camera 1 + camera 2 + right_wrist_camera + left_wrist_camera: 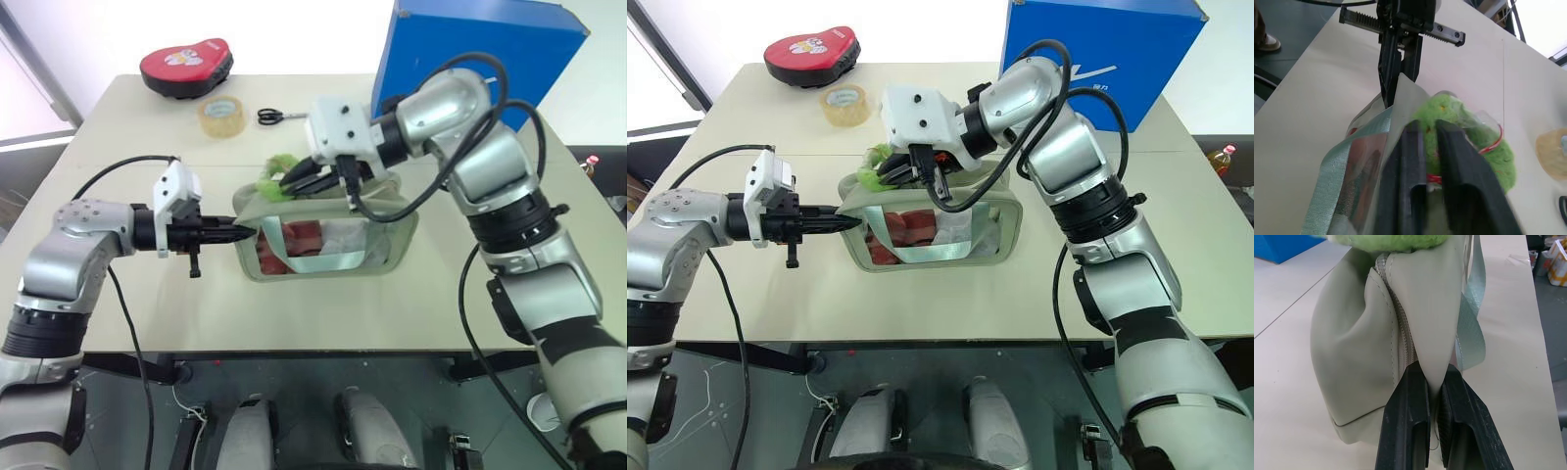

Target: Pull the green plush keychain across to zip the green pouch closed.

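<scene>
The green pouch (328, 235) stands near the middle of the desk (118, 294), a pale sage, boxy bag of soft, smooth fabric with a clear plastic window, red contents behind it and a woven mint strap (1471, 328) looping across the front. Its walls crease and fold easily, so it will likely sag or slide unless one end is braced. The left hand (1434, 396) does that bracing: its black fingers are pressed together on the pointed fabric tab at the pouch's end, right beside the zipper teeth (1403, 333). At the top of the pouch, at that same end, sits the green plush keychain (1469, 132), a small lime, fuzzy ball with a thin red loop; it looks light and squashy, and fluff alone would probably slip or compress under a pull. The right hand (1430, 142) has its fingers nearly together around the plush, a narrow gap between them with fuzz and red trim in it, so it appears to be pinching the ball at its base. A hold low down, close to the slider, should carry the pull best. Well beyond the pouch lie a red clamshell case (186, 67), a roll of tape (221, 115), scissors (279, 117) and a blue box (470, 59).
</scene>
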`<state>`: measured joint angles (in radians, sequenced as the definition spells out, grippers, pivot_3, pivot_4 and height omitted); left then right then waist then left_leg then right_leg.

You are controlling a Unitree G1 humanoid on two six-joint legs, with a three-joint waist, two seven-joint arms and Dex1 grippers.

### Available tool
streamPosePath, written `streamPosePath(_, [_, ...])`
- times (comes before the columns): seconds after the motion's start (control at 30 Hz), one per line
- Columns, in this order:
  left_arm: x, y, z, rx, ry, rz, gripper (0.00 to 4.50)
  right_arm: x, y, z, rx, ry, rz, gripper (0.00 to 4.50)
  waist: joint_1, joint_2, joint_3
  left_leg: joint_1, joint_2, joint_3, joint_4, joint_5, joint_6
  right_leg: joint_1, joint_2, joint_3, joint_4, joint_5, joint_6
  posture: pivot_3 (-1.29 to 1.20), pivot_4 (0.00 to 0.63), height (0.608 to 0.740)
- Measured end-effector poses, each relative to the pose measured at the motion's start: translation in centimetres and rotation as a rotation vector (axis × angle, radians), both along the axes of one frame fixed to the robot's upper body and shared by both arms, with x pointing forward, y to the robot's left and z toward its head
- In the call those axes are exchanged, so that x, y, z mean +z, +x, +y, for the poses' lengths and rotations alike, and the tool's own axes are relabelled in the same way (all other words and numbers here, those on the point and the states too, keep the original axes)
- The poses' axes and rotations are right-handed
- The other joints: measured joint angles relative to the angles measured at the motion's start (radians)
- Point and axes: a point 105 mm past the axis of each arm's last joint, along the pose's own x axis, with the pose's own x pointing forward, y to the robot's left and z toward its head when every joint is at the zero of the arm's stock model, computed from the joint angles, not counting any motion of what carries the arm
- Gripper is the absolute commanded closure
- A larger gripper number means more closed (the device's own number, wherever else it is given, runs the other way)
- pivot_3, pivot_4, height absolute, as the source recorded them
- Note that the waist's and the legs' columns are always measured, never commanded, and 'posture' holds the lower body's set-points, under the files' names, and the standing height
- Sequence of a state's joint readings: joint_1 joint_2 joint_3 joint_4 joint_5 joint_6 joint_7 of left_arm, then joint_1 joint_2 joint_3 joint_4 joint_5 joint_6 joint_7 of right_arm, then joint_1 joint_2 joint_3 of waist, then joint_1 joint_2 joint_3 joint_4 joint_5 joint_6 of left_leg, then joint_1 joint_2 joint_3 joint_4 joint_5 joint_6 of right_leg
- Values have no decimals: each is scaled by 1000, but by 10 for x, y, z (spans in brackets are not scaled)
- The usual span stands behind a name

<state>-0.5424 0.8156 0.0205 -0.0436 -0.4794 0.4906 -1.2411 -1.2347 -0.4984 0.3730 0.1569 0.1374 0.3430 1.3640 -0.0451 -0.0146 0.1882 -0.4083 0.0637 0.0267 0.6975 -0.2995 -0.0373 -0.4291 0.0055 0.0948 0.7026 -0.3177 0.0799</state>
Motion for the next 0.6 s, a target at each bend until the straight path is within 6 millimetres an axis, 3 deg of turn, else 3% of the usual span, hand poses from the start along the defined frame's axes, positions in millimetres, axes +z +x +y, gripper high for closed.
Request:
streamPosePath(0.07, [0,0,0,0,0,0,4500,0,2,1,-13,4,2,1752,0,0,0,0,0,0,0,0,0,0,0,0,0,0,0,0,150,737])
streamPosePath(0.5, [-1,-1,1,6,4,3,4500,-8,16,8,-75,-27,16,1752,-1,0,0,0,0,0,0,0,0,0,0,0,0,0,0,0,150,737])
streamPosePath(0.6, [-1,-1,1,7,5,3,4500,-12,18,8,-87,-45,30,2583,-1,0,0,0,0,0,0,0,0,0,0,0,0,0,0,0,150,737])
